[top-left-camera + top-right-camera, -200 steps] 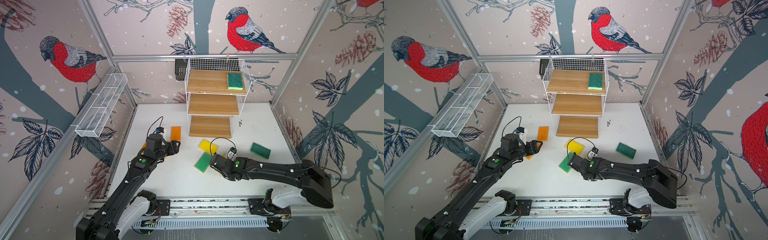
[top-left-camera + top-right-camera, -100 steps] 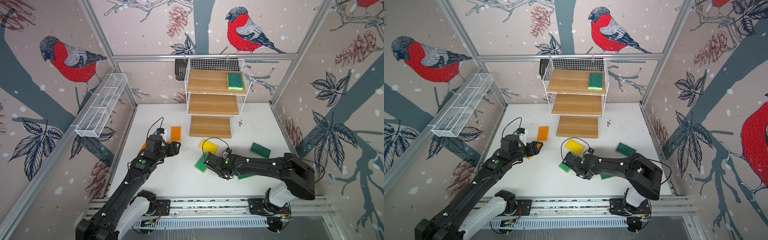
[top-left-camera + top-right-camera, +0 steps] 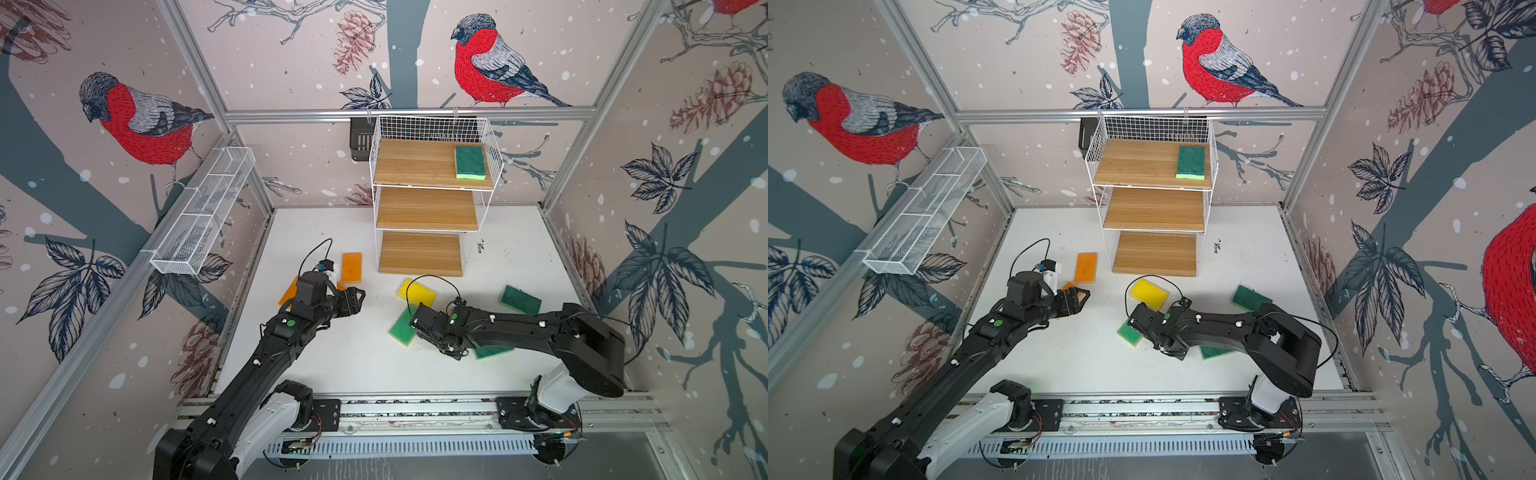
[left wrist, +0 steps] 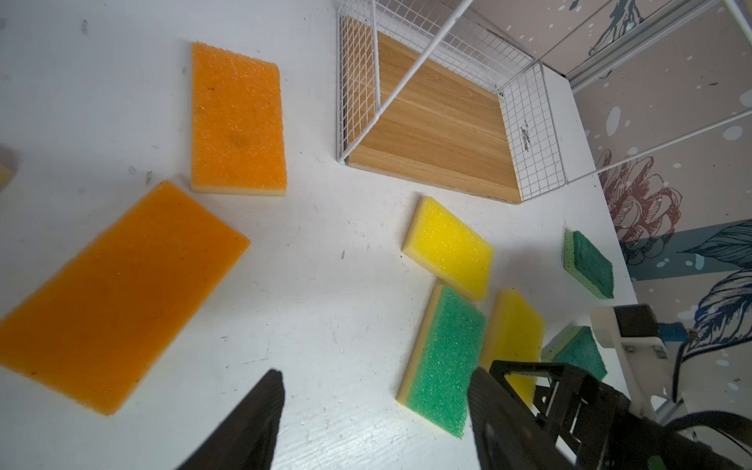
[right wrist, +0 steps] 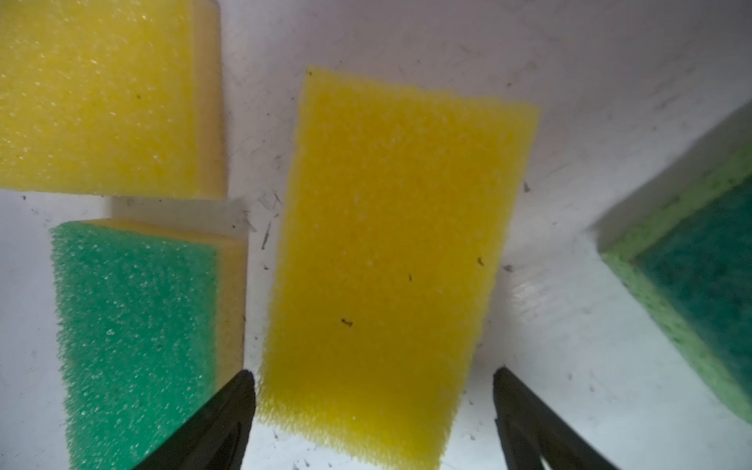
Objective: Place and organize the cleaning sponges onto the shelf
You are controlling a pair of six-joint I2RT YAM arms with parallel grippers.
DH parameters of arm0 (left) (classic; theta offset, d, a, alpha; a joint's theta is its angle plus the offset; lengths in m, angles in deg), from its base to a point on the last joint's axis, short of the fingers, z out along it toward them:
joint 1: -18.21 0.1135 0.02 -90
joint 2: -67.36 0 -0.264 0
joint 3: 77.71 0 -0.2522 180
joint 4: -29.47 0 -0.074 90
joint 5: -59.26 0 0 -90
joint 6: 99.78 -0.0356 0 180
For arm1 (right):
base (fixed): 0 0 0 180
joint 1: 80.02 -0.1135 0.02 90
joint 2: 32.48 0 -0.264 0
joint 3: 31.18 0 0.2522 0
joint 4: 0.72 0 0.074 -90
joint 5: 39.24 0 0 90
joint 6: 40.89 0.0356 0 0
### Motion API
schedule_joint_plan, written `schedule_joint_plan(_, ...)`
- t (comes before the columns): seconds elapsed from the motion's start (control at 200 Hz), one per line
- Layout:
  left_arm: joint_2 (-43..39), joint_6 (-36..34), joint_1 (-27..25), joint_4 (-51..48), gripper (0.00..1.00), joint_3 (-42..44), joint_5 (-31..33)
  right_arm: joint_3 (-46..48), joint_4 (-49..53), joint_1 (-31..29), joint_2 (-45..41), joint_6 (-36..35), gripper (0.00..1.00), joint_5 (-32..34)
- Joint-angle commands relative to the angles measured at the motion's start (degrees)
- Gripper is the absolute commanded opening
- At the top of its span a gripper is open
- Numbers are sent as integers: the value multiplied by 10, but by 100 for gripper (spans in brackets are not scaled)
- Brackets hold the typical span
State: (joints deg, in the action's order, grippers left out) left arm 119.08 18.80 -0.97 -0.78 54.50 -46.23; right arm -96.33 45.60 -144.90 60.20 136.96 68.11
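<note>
Right gripper (image 5: 371, 372) spread wide, flanking 1 yellow sponge (image 5: 390, 228).

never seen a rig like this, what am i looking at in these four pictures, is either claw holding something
Two black robot arms work at a white table, each ending in a two-fingered claw. Two pictures look down from overhead; the two close-ups come from cameras on the wrists. Orange, yellow and green sponges lie on the table; one green sponge sits on the top board of the shelf. The left gripper is open and empty. The right gripper, also open, hangs over a yellow sponge without gripping it.
</note>
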Motion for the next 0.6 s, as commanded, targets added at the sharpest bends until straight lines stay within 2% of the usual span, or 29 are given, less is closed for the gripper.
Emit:
schedule_joint_plan(0.0, 9, 4, -10, 50, 72, 6, -46, 4, 2, 2, 1, -10, 91, -5)
schedule_joint_plan(0.205, 35, -5, -45, 42, 70, -2, -24, 21, -20, 11, 2, -19, 90, -18)
schedule_joint_plan(0.355, 41, 0, -64, 37, 70, -2, 18, 33, -34, 19, 1, -27, 89, -26)
schedule_joint_plan(0.595, 47, 15, -75, 63, 71, 11, 20, 40, -37, 23, 4, -43, 89, -33)
